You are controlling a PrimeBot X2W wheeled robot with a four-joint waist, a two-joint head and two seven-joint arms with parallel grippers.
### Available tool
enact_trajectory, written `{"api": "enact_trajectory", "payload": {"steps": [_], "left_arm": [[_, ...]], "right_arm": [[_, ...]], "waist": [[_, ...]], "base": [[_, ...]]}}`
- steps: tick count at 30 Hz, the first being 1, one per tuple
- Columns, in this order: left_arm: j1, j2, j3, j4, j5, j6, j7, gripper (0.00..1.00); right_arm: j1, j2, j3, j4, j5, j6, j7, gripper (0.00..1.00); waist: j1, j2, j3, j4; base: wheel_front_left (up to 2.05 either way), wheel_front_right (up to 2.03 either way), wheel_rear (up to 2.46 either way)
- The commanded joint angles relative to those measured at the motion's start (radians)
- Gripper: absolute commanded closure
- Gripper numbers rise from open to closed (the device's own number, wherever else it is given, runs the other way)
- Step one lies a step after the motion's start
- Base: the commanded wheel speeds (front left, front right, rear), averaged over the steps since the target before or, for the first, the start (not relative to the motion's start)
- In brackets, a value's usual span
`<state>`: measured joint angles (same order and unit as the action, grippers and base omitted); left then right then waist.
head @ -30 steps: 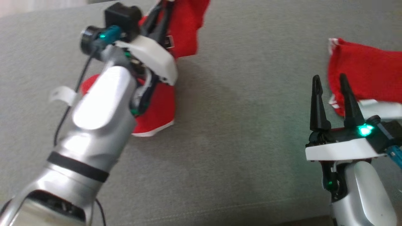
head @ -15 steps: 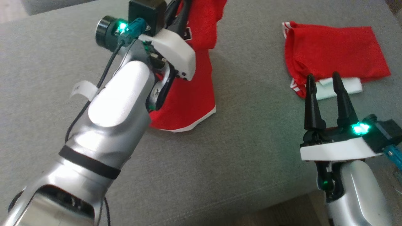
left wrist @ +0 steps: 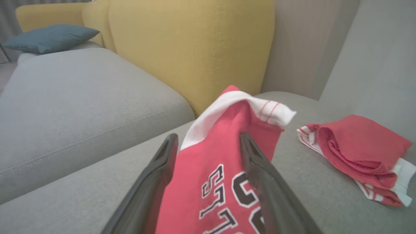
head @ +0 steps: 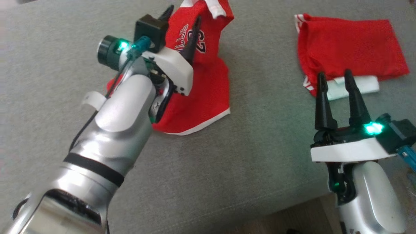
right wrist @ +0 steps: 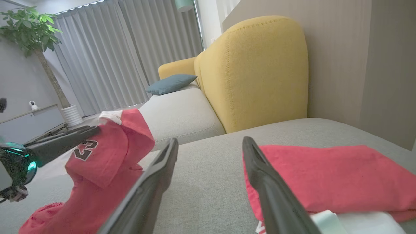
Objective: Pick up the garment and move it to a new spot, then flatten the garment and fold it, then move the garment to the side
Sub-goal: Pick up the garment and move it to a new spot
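Note:
The garment [head: 208,84] is a red jersey with white trim and dark lettering, heaped on the grey sofa seat [head: 260,146] at the upper middle of the head view. Its top fold stands up between the fingers of my left gripper [head: 184,13], which are spread wide and not pinching the cloth. The left wrist view shows the jersey [left wrist: 214,162] rising between the parted jaws of the left gripper [left wrist: 208,136]. My right gripper [head: 334,74] hovers open and empty at the right, just short of a second, folded red garment [head: 351,48]. In the right wrist view the right gripper [right wrist: 210,140] is open over bare cushion.
The folded red garment [right wrist: 325,175] lies on a white piece [head: 354,86] at the far right. A yellow backrest [left wrist: 195,48] rises behind the seat, and another grey cushion [left wrist: 81,97] with a blue pillow [left wrist: 52,37] lies to the left. The seat's front edge drops to floor [head: 292,221].
My left gripper has gone from shut on the jersey to open, letting go of the cloth. The head camera has shifted, bringing the folded garment further into view. The right gripper stays open.

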<state>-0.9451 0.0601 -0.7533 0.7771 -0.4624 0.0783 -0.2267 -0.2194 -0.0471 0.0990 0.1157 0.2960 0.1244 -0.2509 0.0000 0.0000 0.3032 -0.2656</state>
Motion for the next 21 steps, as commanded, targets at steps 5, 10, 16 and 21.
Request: {"api": "enact_trajectory", "payload": {"steps": [5, 10, 16, 21], "left_arm": [[-0.042, 0.039, 0.072, -0.049, -0.015, 0.004, -0.028, 0.0], [0.002, 0.074, 0.11, -0.107, -0.016, 0.014, -0.034, 0.0], [0.121, 0.136, 0.174, -0.235, -0.003, 0.045, -0.035, 0.0], [0.295, 0.174, 0.236, -0.343, -0.007, 0.07, -0.035, 0.0]], "right_arm": [[-0.014, -0.003, -0.001, -0.018, -0.025, 0.006, -0.011, 0.0], [0.001, -0.003, -0.025, -0.005, -0.051, 0.006, -0.011, 0.0], [0.023, -0.003, -0.04, 0.011, -0.072, 0.006, -0.011, 0.0], [0.055, -0.003, -0.051, 0.031, -0.084, 0.006, -0.011, 0.0]], "waist": [[0.0, 0.0, -0.038, 0.076], [0.0, 0.0, -0.075, 0.15], [0.0, 0.0, -0.119, 0.225], [0.0, 0.0, -0.163, 0.273]], "base": [[0.0, 0.0, 0.0], [0.0, 0.0, 0.0], [0.0, 0.0, 0.0], [0.0, 0.0, 0.0]]}}
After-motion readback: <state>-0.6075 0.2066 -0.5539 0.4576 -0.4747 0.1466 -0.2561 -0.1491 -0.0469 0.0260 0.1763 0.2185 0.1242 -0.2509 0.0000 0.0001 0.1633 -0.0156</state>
